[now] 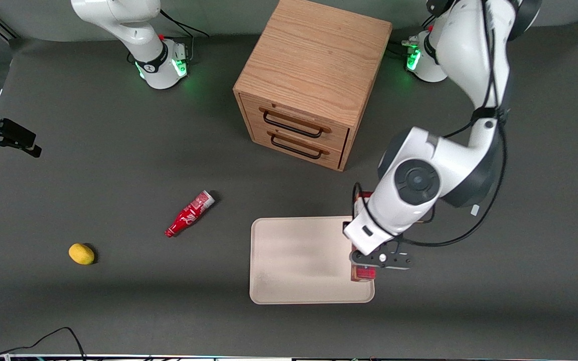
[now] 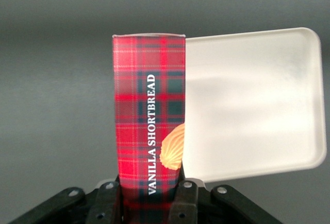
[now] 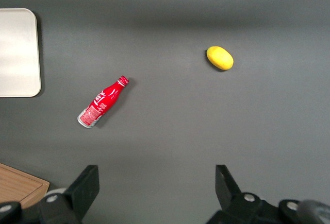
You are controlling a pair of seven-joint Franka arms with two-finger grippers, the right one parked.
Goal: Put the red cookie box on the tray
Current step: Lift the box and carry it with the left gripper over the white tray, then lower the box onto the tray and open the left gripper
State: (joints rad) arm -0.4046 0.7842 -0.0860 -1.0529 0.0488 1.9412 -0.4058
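The red cookie box (image 2: 148,116) is a long plaid carton marked "VANILLA SHORTBREAD". My left gripper (image 2: 148,203) is shut on the middle of it, a black finger (image 2: 107,203) pressing each long side. In the front view the gripper (image 1: 369,261) is over the working arm's end of the cream tray (image 1: 294,260), and the arm hides most of the box (image 1: 364,274). In the pictures the held box lines up with that tray edge and overlaps the rim of the tray (image 2: 258,105). It hangs well above the tray.
A wooden two-drawer cabinet (image 1: 314,85) stands farther from the front camera than the tray. A small red bottle (image 1: 189,214) lies on its side toward the parked arm's end, and a yellow lemon (image 1: 82,253) lies further out that way.
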